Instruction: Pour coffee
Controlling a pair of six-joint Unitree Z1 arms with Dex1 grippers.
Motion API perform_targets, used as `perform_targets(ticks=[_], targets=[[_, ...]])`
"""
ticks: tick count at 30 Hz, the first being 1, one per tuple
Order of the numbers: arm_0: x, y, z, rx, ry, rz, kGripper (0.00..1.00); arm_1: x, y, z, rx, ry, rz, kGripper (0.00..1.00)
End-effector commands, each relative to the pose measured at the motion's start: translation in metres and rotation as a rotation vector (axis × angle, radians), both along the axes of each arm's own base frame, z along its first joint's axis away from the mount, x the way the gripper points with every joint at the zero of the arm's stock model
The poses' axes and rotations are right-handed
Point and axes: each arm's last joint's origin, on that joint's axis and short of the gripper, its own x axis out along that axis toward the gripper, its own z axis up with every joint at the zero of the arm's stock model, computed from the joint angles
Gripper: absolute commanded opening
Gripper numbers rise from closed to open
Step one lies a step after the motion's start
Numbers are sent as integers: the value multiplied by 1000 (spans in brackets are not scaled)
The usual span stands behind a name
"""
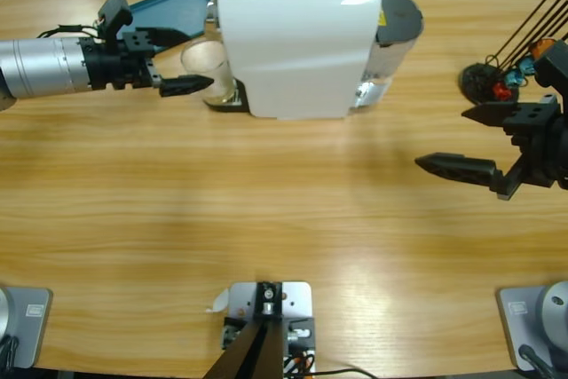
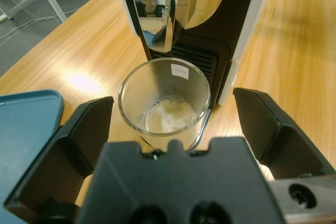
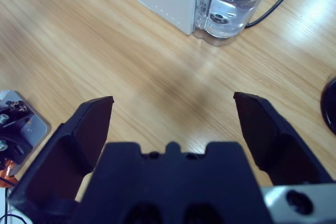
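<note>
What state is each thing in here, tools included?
Left tool: open, jaws either side of the tumbler.
Right tool: open, empty, over bare table.
Glass tumbler: upright under the coffee machine spout.
Coffee: thin layer at the bottom.

The tabletop point(image 1: 284, 219) is seen from above at a slant in the high view. The coffee machine point(image 1: 297, 42), at upper centre there, is shared by all views: it is faced closely along the left pincer point(image 2: 170, 124), and caught at the upper edge beyond the right pincer point(image 3: 173, 124).
</note>
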Motion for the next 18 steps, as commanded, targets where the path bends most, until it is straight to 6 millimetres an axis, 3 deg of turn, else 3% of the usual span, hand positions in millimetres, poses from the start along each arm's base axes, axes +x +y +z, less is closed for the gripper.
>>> perform_targets(ticks=[1,10,13,16,18], targets=[[8,-10,-16,13,28,-27,949,3,2,-12,-38,48,8,1000],[13,-15,-25,17,36,-32,915,5,3,-13,-39,51,9,1000],[13,-16,-29,22,46,-36,817,5,3,-13,-39,52,9,1000],[15,-17,-29,21,43,-36,780,5,3,-13,-39,51,9,1000],[15,-17,-29,20,42,-36,624,5,4,-13,-40,52,9,1000]])
